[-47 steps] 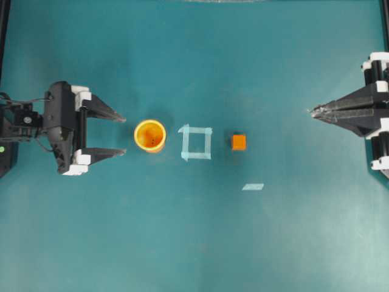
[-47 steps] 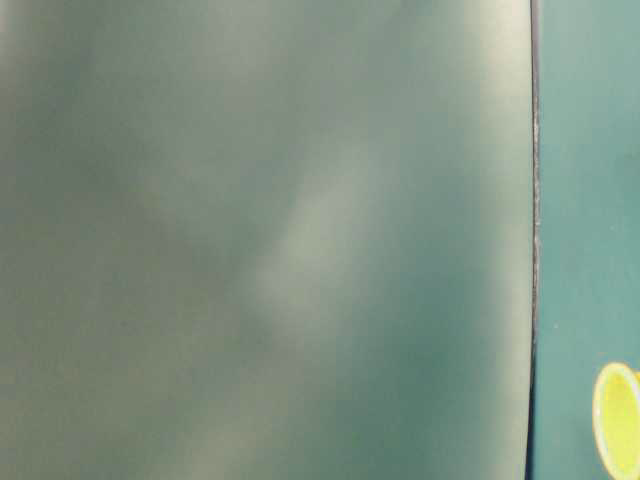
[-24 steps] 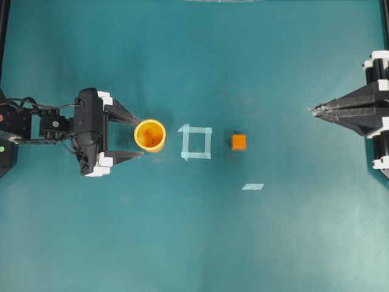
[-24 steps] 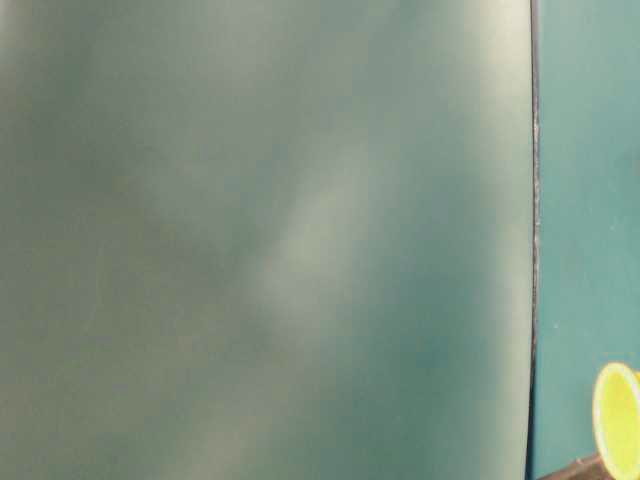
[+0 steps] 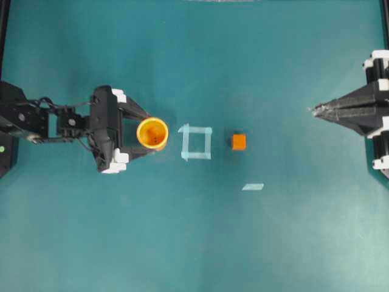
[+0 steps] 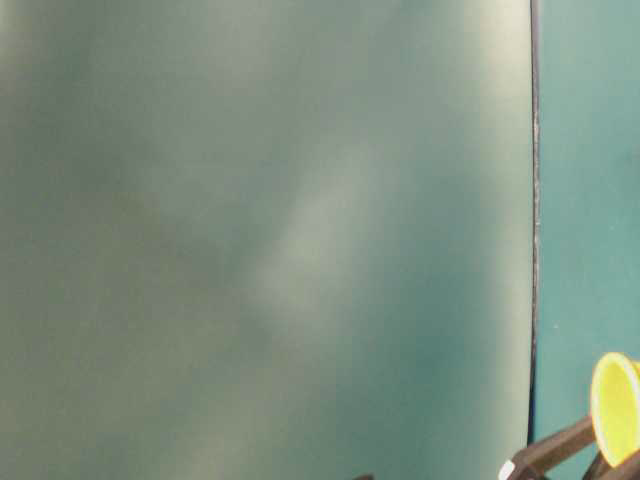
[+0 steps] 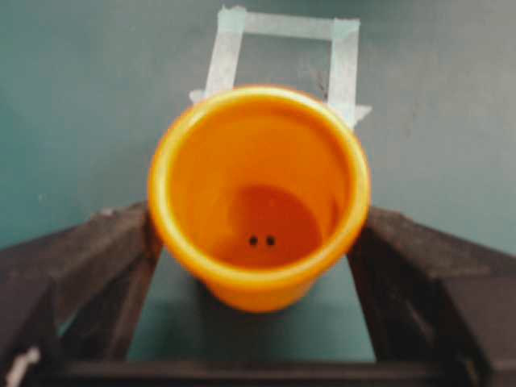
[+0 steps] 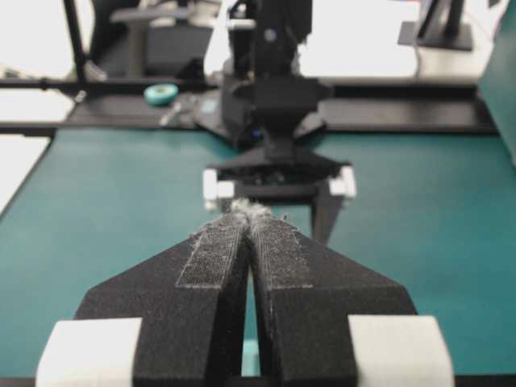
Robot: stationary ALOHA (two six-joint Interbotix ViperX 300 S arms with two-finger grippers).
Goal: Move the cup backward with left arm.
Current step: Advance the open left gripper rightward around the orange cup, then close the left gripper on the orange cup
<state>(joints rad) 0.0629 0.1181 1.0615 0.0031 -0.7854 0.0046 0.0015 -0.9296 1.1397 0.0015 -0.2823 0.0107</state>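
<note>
The orange-yellow cup [image 5: 152, 134] stands upright on the teal table, left of the middle. My left gripper [image 5: 147, 134] is open, with one finger on each side of the cup. In the left wrist view the cup [image 7: 258, 193] fills the gap between the black fingers [image 7: 105, 258], whose inner faces lie at or very near its rim; I cannot tell if they touch. The table-level view shows the cup's rim [image 6: 612, 408] and a finger [image 6: 560, 447] at the bottom right. My right gripper [image 5: 313, 111] is shut and empty at the far right, with its pads together [image 8: 251, 208].
A pale tape square [image 5: 196, 142] lies just right of the cup and also shows in the left wrist view [image 7: 282, 48]. A small orange cube [image 5: 239, 142] sits beyond it, and a tape strip [image 5: 253, 187] below that. A blurred grey surface blocks most of the table-level view.
My left arm has moved right, from short of the cup until its fingers straddle it. The cup has shifted very slightly right. The right arm has not moved.
</note>
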